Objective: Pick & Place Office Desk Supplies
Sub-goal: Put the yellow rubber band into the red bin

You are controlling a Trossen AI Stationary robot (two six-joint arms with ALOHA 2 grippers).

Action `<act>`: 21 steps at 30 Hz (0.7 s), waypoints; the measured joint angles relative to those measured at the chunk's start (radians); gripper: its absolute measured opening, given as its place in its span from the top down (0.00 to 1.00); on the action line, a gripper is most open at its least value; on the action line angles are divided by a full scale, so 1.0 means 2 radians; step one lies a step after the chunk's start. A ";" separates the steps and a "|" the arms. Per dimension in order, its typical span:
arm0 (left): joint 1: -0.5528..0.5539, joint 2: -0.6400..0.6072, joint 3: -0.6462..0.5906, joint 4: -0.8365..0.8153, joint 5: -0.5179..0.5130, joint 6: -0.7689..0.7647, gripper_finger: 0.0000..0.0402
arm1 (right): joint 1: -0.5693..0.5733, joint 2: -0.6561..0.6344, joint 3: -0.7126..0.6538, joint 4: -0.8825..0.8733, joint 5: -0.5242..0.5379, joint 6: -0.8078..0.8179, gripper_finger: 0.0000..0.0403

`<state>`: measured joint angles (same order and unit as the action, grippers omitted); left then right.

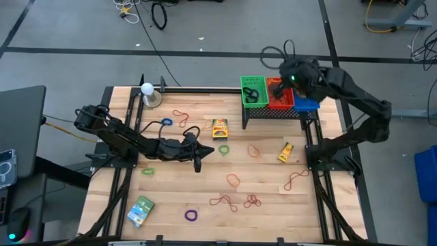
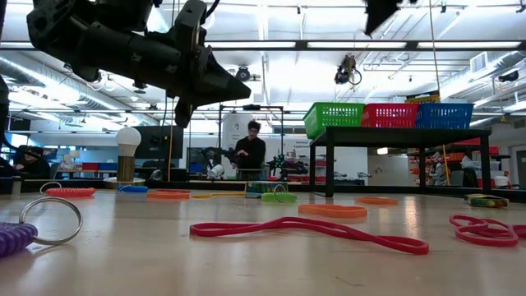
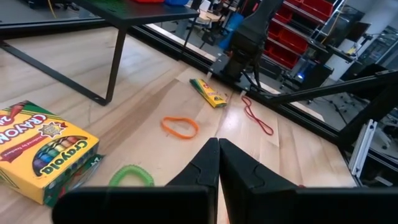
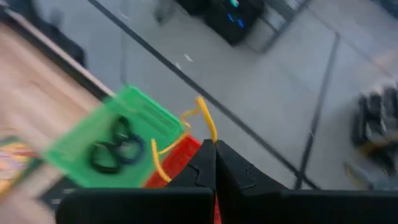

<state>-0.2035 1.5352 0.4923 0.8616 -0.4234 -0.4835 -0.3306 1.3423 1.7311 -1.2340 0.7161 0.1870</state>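
My right gripper [image 4: 216,146] is up over the green basket [image 4: 118,146] and the red basket [image 4: 177,158] on the black stand [image 1: 273,113], shut on a yellow rubber band [image 4: 155,158]. My left gripper [image 3: 218,148] is shut with nothing in it, just above the table's middle [image 1: 205,149]. Past it lie the yellow crayon box [image 3: 43,152], a green loop [image 3: 132,176], an orange band [image 3: 180,126] and the small yellow crayon packet, all flat on the wood. Black loops lie in the green basket. My right gripper pinches the yellow band's upper bend [image 4: 210,129] between its two fingertips, slanting down from above. The band is lifted clear and hangs slack below the fingers, its loop in front of the red and green baskets.
Several coloured loops are scattered over the table, among them a long red band [image 2: 312,230] and a purple ring [image 1: 191,215]. A green-blue packet [image 1: 141,210] lies near the front left. A blue basket [image 1: 306,102] stands beside the red one. A white ball on a round base [image 1: 147,92] stands at the far left.
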 joint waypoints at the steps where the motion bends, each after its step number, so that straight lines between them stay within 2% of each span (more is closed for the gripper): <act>1: 0.000 0.000 0.000 0.000 -0.001 0.000 0.97 | -0.019 0.000 -0.007 -0.001 -0.007 -0.001 1.00; 7: 0.000 0.000 0.000 -0.003 -0.002 -0.006 0.97 | -0.110 0.000 -0.073 0.003 -0.068 -0.001 1.00; 14: 0.000 0.000 0.000 -0.003 -0.002 -0.008 0.97 | -0.154 0.001 -0.177 0.034 -0.125 0.003 1.00; 17: 0.000 0.000 0.000 -0.003 -0.007 -0.009 0.97 | -0.158 0.001 -0.196 0.045 -0.125 0.011 0.95; 21: 0.001 0.000 0.000 -0.003 -0.007 -0.023 0.97 | -0.158 0.001 -0.196 0.047 -0.122 0.017 0.84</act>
<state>-0.2012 1.5352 0.4923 0.8551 -0.4374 -0.5305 -0.6460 1.3441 1.3386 -1.1395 0.4719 0.2219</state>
